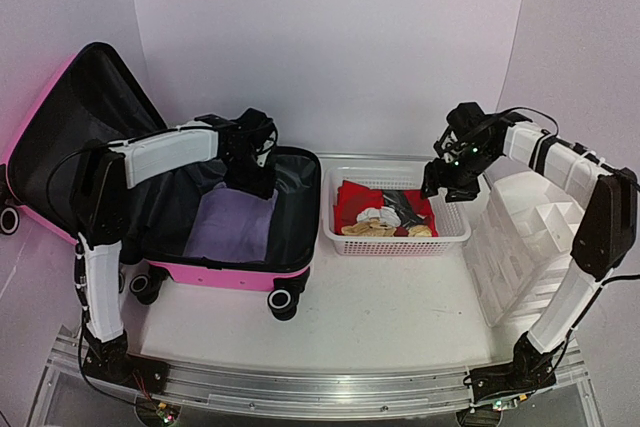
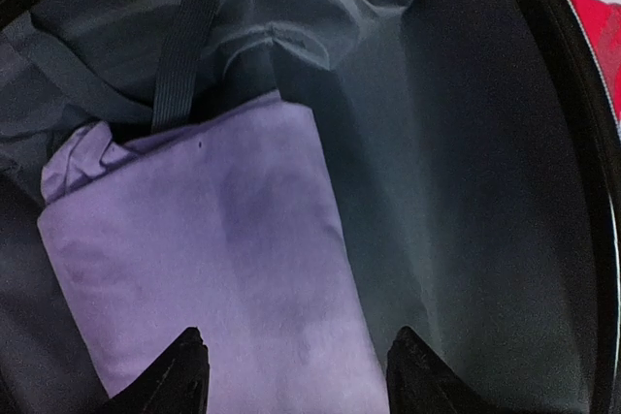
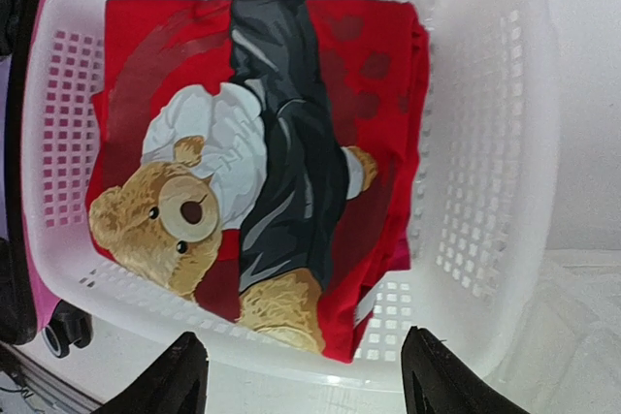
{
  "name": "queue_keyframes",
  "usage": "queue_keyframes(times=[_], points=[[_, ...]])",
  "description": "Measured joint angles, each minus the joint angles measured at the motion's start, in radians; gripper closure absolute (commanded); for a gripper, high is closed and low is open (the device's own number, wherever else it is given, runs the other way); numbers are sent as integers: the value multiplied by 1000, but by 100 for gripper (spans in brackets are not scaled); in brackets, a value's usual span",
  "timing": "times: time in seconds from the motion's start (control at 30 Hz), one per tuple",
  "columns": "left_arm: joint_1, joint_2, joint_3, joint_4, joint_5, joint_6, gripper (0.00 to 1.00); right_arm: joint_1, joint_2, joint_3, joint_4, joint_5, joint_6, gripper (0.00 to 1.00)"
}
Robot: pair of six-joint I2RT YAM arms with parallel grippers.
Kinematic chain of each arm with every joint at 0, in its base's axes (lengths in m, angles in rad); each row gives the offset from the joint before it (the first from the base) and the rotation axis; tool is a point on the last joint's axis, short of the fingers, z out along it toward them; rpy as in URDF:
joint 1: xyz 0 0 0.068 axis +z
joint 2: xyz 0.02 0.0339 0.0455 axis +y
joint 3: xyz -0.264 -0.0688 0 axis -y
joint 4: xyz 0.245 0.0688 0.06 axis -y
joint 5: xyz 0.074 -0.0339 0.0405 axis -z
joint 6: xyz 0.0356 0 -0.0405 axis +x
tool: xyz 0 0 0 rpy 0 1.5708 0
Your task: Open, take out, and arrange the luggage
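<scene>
The luggage (image 1: 240,272), a glossy hot-pink hard shell with black zipper trim, sits open at the left of the bench (image 1: 400,307) in the overhead view. Its lid leans up toward the upper left corner, and a black wheel (image 1: 283,300) shows at its lower right corner. The inside is lined with slack, creased black fabric (image 2: 466,191), and a flat woven strap (image 2: 184,36) hangs down from the top of the left wrist view. On the floor of the case lies a soft lilac cloth (image 2: 213,278), folded into a rough rectangle with a crumpled upper left corner. The left claw (image 2: 296,370) hangs over this cloth, released, its dark pointed tips spread with nothing between them. Just right of the case stands a white plastic basket (image 3: 505,143) with square mesh holes. It holds a folded red garment (image 3: 146,55) printed with a tan teddy bear. A dark grey band (image 3: 291,191) crosses it, perhaps a separate piece. The right claw (image 3: 306,356) hovers above the basket, also released and empty. At the far right a white plastic organizer (image 1: 520,217) with box-shaped compartments leans at a tilt.
</scene>
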Motion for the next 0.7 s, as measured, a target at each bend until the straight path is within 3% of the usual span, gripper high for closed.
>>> queue_keyframes(times=[0.33,0.57,0.7], points=[[0,287,291,-50,-67,1,37,59,0,-3,18,-97,21,28],[0,384,377,-53,-133,16,40,84,6,2,26,-112,28,27],[0,410,395,-54,-158,27,47,105,20,24,28,-111,31,27]])
